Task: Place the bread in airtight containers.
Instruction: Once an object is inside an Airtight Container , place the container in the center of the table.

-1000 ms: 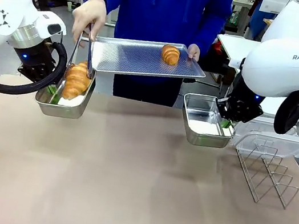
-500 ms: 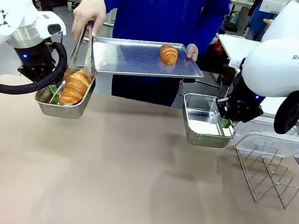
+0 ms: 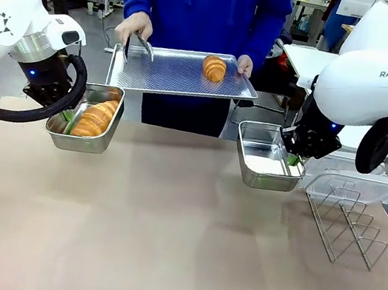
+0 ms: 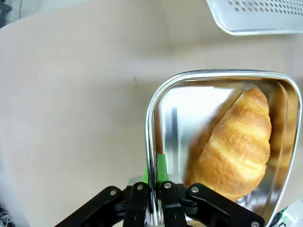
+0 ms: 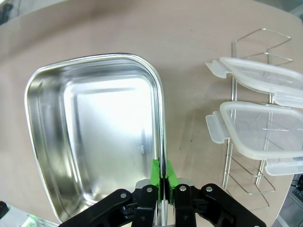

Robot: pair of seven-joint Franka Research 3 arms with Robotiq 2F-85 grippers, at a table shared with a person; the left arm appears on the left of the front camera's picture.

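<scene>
At nine o'clock in the front view, the left gripper holds the left tin over the far edge of the table, with the first croissant lying lengthwise inside it. At three o'clock the right gripper holds the right tin, which has nothing in it. Across the table at twelve o'clock, a person's hand supports a perforated tray carrying the second croissant toward its one o'clock corner. The person's other hand holds tongs over the tray's eleven o'clock corner. The wrist views make plain what the front view leaves small: each gripper's green pads are pinched together on its tin's rim at six o'clock. The right wrist view also separates the clear lids into an upper lid and a lower lid at three o'clock, lying on the wire rack. Counted up: two tins, two croissants, two lids, one tray, one rack and one pair of tongs.
</scene>
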